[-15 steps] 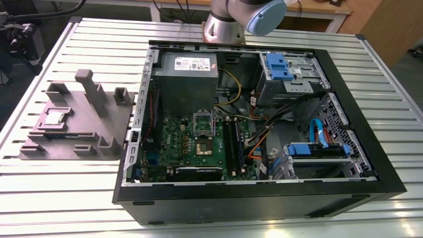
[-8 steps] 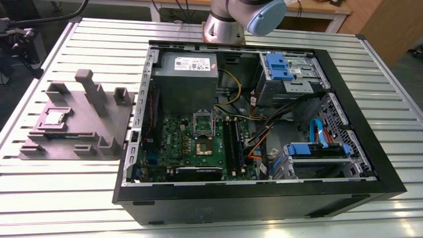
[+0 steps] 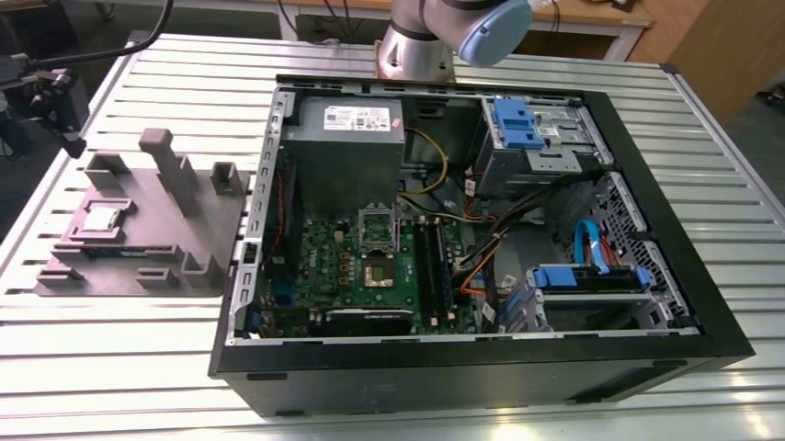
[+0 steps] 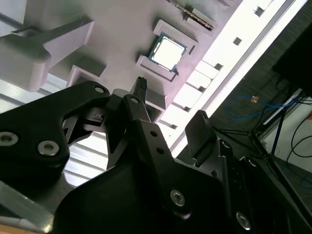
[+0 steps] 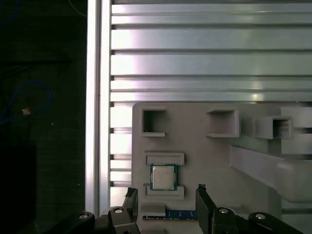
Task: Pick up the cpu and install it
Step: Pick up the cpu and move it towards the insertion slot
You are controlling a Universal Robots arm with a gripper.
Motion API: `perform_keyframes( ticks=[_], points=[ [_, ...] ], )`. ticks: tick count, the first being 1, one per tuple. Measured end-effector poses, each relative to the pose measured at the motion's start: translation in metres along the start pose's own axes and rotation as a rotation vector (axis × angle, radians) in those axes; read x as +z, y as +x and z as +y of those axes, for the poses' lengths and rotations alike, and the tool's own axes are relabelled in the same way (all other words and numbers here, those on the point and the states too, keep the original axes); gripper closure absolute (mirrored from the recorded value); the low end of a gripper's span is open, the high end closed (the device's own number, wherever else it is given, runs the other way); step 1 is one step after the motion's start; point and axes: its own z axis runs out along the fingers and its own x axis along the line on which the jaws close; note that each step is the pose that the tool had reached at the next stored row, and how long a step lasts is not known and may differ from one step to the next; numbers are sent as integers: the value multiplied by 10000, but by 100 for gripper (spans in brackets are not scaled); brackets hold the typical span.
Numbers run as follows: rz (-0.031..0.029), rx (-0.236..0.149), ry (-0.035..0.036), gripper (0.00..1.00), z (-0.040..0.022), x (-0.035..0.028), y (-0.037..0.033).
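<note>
On the grey holder block [image 3: 147, 230], at nine o'clock from the open computer case [image 3: 491, 367] in the exterior view, the cpu [image 3: 101, 219] lies flat in a shallow square pocket with its shiny metal top facing up. The block rests on the slatted metal table [image 3: 123, 367], just beside the case and not touching it. Inside the case, the green motherboard [image 3: 356, 285] lies flat, and its metal-framed socket [image 3: 378, 271] sits near the board's middle, well apart from the cpu. The arm [image 3: 417, 46] rises at twelve o'clock from the case.

In both wrist views the gripper [image 5: 165, 195] [image 4: 170, 105] hangs over the holder block with its black fingers [image 5: 204, 204] spread wide and nothing between them. The cpu [image 5: 163, 176] [image 4: 167, 51] is in line with the gap between the fingertips and still seated in its pocket, untouched. The fingertips are well above it.
</note>
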Motion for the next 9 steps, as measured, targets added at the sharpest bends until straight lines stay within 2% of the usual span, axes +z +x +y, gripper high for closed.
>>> perform_keyframes(
  ticks=[6,9],
  points=[
    [-12,-70,15,41,-8,101,-3],
    [-1,-337,27,40,-10,152,-3]
  ],
)
